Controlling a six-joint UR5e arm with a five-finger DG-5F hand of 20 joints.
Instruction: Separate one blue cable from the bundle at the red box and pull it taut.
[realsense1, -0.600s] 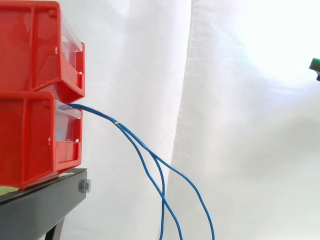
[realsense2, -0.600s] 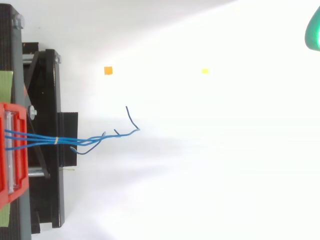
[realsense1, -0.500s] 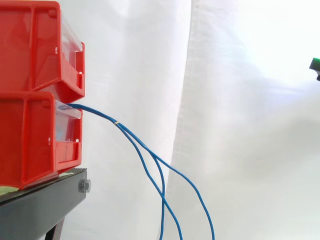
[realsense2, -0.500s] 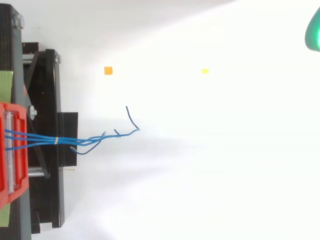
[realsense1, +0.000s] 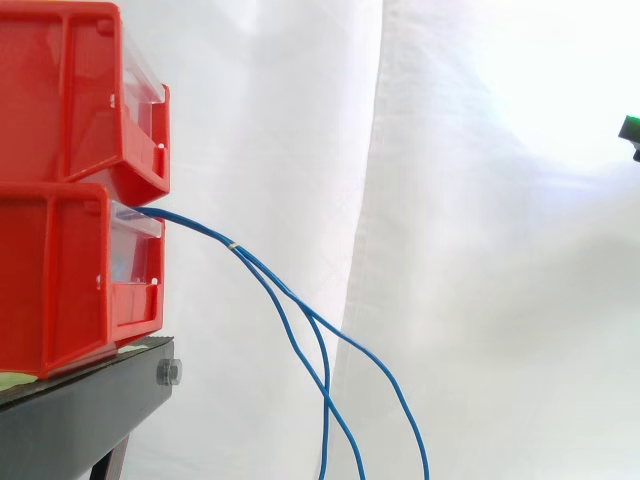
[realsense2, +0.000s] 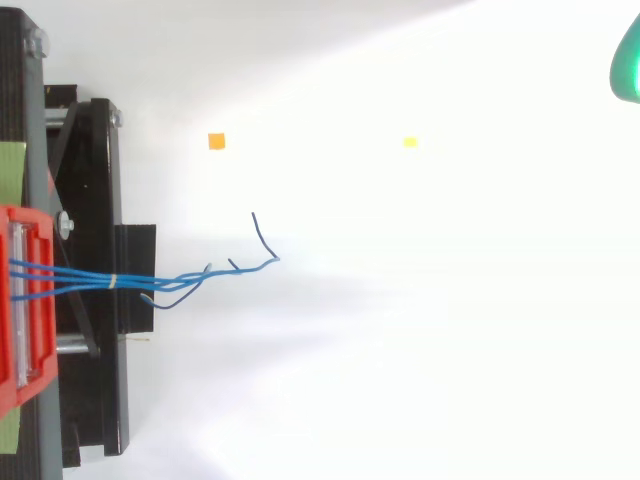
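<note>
Several thin blue cables come out of the lower red box, are tied together by a pale band close to the box, then fan apart and hang slack toward the floor. From above, the blue cables run right from the red box and their loose ends splay. A green glowing tip of the hand sits at the far right edge, well away from the cables; the hand is at the upper right corner in the top view.
A second red box is stacked on the lower one, both on a black stand. An orange marker and a yellow marker lie on the white floor. A white curtain hangs behind.
</note>
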